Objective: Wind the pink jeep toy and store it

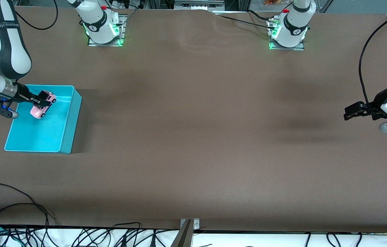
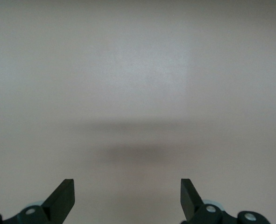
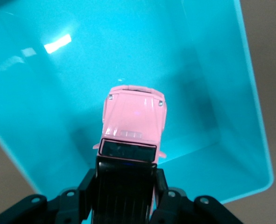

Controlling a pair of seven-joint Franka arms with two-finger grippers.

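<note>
We see the pink jeep toy (image 1: pixel 43 104) held over the turquoise bin (image 1: pixel 66 137)

The right gripper (image 1: pixel 41 100) is clamped on the jeep, tilted, above the inside of the bin at the right arm's end of the table (image 1: pixel 197 137); the left gripper (image 1: pixel 348 112) waits with fingers (image 2: pixel 63 198) apart, over bare table at the left arm's end

the right pincer (image 3: pixel 126 186) hides the pink jeep toy's (image 3: pixel 134 116) rear, two of its wheels in view
</note>
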